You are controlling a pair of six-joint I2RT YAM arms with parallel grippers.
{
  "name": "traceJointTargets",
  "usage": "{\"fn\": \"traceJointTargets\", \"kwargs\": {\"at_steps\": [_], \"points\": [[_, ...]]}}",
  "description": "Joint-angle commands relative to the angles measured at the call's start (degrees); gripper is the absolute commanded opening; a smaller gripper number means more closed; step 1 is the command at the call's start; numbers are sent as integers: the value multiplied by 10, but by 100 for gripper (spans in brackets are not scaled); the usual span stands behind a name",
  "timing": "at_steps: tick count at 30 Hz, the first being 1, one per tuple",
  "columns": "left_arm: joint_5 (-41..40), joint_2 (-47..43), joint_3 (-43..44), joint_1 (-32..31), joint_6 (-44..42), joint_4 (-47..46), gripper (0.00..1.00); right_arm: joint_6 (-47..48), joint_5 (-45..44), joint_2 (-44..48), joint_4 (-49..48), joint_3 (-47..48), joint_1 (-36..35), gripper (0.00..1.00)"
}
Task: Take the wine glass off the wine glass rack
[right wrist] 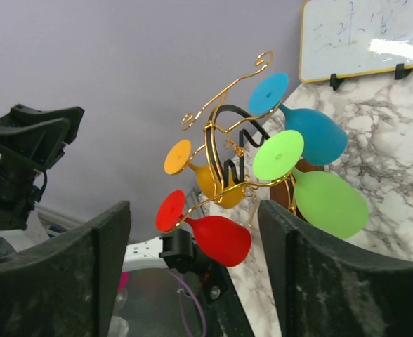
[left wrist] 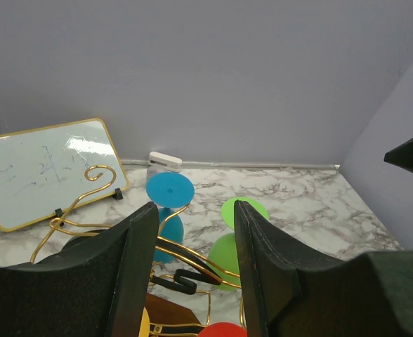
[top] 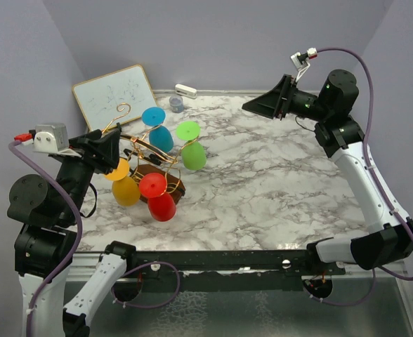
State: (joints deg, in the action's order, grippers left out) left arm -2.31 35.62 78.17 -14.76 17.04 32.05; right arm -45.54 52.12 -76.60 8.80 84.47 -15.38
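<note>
Location check: the wine glass rack (top: 145, 144) stands on the left half of the table (top: 284, 189), in front of the whiteboard (top: 114, 95). My left end effector (top: 112, 151) hangs just beside the rack's left side, above the orange wine glass (top: 126, 189); I cannot tell whether it touches the wire. Its jaws stand apart, and in the left wrist view the rack's upper curl and the blue wine glass (left wrist: 168, 191) show beyond the gap. My right end effector (top: 263, 104) is raised over the far right of the table, well apart from the rack. Its jaws are likewise spread, and the right wrist view shows the whole rack above and between its fingers.

Materials and form: the rack is thin gold-coloured wire bent into scrolls and hooked arms, with a black curved piece among the wires. It rises from a dark brown oval wooden base (top: 173, 184). Four glasses hang from the arms by their flat round feet, tilted with their bowls downward and outward. The blue wine glass is at the back, the green wine glass (top: 192, 153) at the right, the red wine glass (top: 161, 202) at the front and the orange wine glass at the left. All look opaque and smooth with a slight sheen.

The table has a white marble pattern with grey veins. The whiteboard has a gold frame with rounded corners, carries faint scribbles and leans back on small black feet.
</note>
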Motion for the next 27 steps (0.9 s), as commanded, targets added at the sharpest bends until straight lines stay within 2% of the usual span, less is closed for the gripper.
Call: {"fn": "traceJointTargets", "kwargs": {"at_steps": [1,4,6,7,8,9,10,12,13,14,15,16,17,18,19,20,22,23,24,26,27], "points": [[-15,-7,-3,-3,10,-8,49,-91,-1,13,-105,-40,-5,82],[-14,-9,-22,-2,12,-10,49,-176,-22,34,-197,-93,-5,86],[-14,-11,-28,-3,13,-13,49,-225,-34,45,-285,-137,-6,80],[-12,-11,-31,-3,15,-13,49,-237,-40,48,-295,-148,-6,67],[-11,-11,-33,-3,16,-14,49,-244,-41,49,-301,-154,-6,47],[-9,-11,-35,-3,17,-15,49,-246,-38,48,-322,-161,-6,14],[-8,-11,-36,-3,18,-15,49,-261,-27,45,-340,-168,-6,2],[-6,-10,-37,-3,18,-17,49,-323,26,29,-393,-172,-6,1],[-7,-10,-37,-3,19,-17,49,-370,72,10,-466,-171,-6,1],[-8,-10,-37,-2,19,-18,49,-442,108,-16,-592,-174,-8,1],[-9,-11,-38,-3,19,-19,49,-516,121,-47,-763,-180,-10,1],[-11,-13,-40,-3,19,-20,49,-594,107,-84,-943,-178,-10,1],[-12,-14,-42,-3,19,-21,49,-657,85,-123,-1071,-164,-10,1],[-11,-14,-44,-3,19,-23,50,-697,83,-156,-1103,-142,-14,1],[-10,-15,-45,-3,18,-24,50,-707,89,-176,-1099,-123,-20,3],[-9,-15,-46,-3,17,-23,50,-687,100,-184,-1064,-115,-27,12],[-8,-13,-43,-3,13,-19,50,-541,128,-167,-873,-102,-49,34],[-8,-12,-42,-3,9,-16,50,-435,133,-149,-713,-83,-63,39],[-12,-12,-39,-3,6,-13,50,-288,122,-134,-524,-40,-81,43],[-22,-14,-36,-3,3,-9,50,-32,24,-135,-145,104,-125,49],[-26,-14,-35,-4,3,-8,50,32,-31,-151,-31,170,-145,50]]}}
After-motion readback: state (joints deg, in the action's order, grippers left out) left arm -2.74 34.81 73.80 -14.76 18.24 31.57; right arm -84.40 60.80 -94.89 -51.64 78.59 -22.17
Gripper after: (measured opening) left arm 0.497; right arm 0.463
